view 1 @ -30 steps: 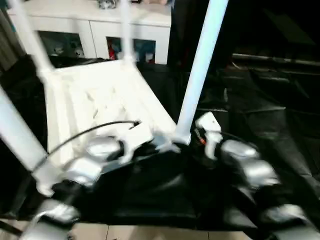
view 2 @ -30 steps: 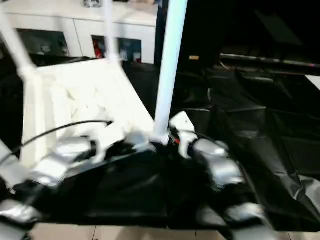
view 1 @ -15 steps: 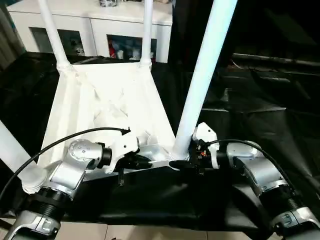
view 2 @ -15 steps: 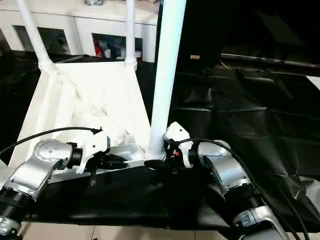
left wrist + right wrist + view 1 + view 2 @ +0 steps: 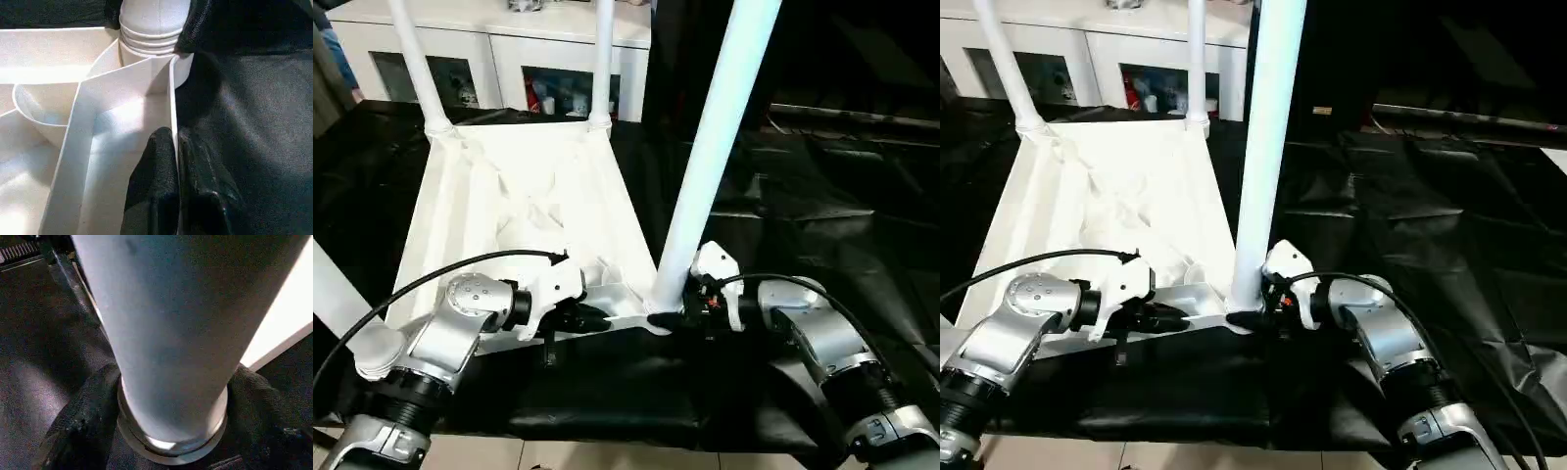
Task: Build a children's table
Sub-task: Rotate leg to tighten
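The children's table (image 5: 509, 196) lies upside down on the black-covered work table, white ribbed underside up. Its legs stand upright in the corner sockets: two far ones (image 5: 416, 59) (image 5: 600, 59), a near left one (image 5: 333, 294), and the near right leg (image 5: 710, 166). My left gripper (image 5: 597, 315) is shut on the thin near rim wall (image 5: 172, 98) of the top, next to the near right socket. My right gripper (image 5: 671, 318) hugs the base of the near right leg (image 5: 166, 333), with one black finger (image 5: 83, 421) pressed against each side.
The black cover (image 5: 822, 196) spreads wrinkled to the right of the table top. A white cabinet (image 5: 509, 39) with glass doors stands behind. The work table's front edge and pale floor (image 5: 607, 455) lie just below my forearms. A person's sleeve (image 5: 333, 49) shows at the far left.
The head camera has steadied after a blurred shift. My right gripper's fingers have closed in on the leg's base. The left gripper has stayed on the rim.
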Controlling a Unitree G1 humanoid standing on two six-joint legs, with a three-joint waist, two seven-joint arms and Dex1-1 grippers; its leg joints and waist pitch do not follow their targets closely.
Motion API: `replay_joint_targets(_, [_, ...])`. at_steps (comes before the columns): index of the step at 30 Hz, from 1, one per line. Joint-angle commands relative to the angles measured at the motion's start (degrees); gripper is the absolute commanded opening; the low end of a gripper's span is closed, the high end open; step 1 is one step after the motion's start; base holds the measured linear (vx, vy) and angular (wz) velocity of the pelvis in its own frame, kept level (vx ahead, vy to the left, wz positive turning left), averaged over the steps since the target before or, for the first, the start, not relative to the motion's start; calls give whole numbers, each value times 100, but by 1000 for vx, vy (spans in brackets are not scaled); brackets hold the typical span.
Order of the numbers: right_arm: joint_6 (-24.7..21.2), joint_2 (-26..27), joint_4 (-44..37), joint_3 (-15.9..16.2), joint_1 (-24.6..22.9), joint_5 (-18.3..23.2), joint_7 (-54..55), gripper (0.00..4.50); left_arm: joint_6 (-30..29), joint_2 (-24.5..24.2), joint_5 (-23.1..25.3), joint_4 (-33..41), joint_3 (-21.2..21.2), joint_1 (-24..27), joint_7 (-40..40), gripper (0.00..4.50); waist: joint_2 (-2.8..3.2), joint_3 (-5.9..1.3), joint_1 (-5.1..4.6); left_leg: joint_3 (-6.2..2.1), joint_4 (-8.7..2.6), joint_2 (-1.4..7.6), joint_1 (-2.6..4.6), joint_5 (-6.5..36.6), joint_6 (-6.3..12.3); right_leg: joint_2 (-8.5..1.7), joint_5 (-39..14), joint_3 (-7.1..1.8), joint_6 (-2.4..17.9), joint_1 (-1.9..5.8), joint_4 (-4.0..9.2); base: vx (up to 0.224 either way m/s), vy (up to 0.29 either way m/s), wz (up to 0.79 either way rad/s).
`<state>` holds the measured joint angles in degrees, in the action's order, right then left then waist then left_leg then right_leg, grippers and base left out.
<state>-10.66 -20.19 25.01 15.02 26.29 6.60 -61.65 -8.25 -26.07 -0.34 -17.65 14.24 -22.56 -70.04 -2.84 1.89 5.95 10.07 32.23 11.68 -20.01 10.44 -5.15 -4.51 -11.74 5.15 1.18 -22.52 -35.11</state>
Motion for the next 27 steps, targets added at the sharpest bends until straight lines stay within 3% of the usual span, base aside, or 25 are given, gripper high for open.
replay_joint_targets(1, [-65, 41, 42, 81, -58, -22, -23, 290, 14, 202, -326, 59, 94, 96, -64, 0, -54, -275, 8, -13, -294, 182, 1, 631, 374, -391, -654, -331, 1035, 297, 359, 0, 0, 0])
replay_joint_targets(7, [-3, 358, 312, -287, -79, 106, 597, 274, 106, 286, -140, -63, 101, 49, 223, 0, -53, -263, 0, -15, -302, 180, -4, 746, 318, -404, -875, -334, 996, 289, 380, 0, 0, 0])
replay_joint_targets(9, [90, 711, 853, -536, 31, 22, 1468, 274, 54, 452, 405, -505, 236, -184, 952, 0, -50, -233, -39, -19, -327, 174, 5, 971, 202, -410, -1335, -330, 901, 260, 450, 0, 0, 0])
replay_joint_targets(10, [90, 711, 853, -536, 31, 22, 1468, 274, 54, 452, 405, -505, 236, -184, 952, 0, -40, -216, -56, -34, -342, 171, 26, 1174, 91, -419, -1768, -323, 803, 251, 496, 0, 0, 0])
replay_joint_targets(12, [1, 1251, 1225, -886, 70, 7, 2782, 273, -147, 895, 630, -927, 231, -472, 1721, 0, -39, -197, -81, -47, -362, 181, 53, 1426, -19, -430, -2252, -326, 652, 211, 549, 0, 0, 0])
replay_joint_targets(13, [1, 1251, 1225, -886, 70, 7, 2782, 273, -147, 895, 630, -927, 231, -472, 1721, 0, -46, -162, -92, -58, -365, 162, 107, 1705, -72, -442, -2791, -310, 509, 178, 625, 0, 0, 0])
replay_joint_targets(14, [-87, 1567, 1396, -1072, 109, -65, 3668, 273, -325, 1216, 793, -1187, 265, -704, 2246, 0, -62, -167, -104, -90, -379, 155, 94, 1823, -101, -463, -3138, -294, 355, 208, 651, 0, 0, 0])
replay_joint_targets(15, [-96, 1676, 1472, -1128, 133, -137, 4021, 273, -417, 1344, 858, -1302, 280, -803, 2473, 0, -42, -170, -111, -99, -389, 159, 91, 1839, -128, -467, -3231, -298, 297, 192, 664, 0, 0, 0])
replay_joint_targets(16, [-96, 1676, 1472, -1128, 133, -137, 4022, 273, -417, 1344, 859, -1302, 280, -803, 2473, 0, -34, -199, -96, -99, -378, 163, 146, 1841, -163, -464, -3151, -300, 273, 165, 678, 0, 0, 0])
replay_joint_targets(19, [41, 1929, 1629, -1174, 241, -281, 4581, 273, -553, 1689, 973, -1561, 366, -1016, 2828, 0, -14, -216, -82, -95, -392, 171, 106, 1721, -134, -433, -2458, -319, 413, 188, 606, 0, 0, 0])
replay_joint_targets(21, [214, 1983, 1716, -1021, 320, -422, 4507, 273, -415, 1796, 1044, -1661, 467, -1056, 2776, 0, -26, -231, -74, -77, -375, 162, 116, 1752, -77, -429, -2295, -332, 447, 176, 601, 0, 0, 0])
replay_joint_targets(24, [389, 2037, 1646, -1086, 353, -311, 4282, 273, -241, 1789, 1051, -1675, 447, -1015, 2702, 0, -20, -243, -60, -75, -381, 162, 61, 1559, 0, -429, -1981, -340, 522, 224, 556, 0, 0, 0])
replay_joint_targets(27, [517, 1988, 1461, -1140, 335, -168, 4020, 344, -105, 1681, 991, -1652, 391, -977, 2629, 0, -31, -242, -50, -66, -382, 163, 41, 1445, 67, -425, -1794, -340, 587, 245, 538, 0, 0, 0])
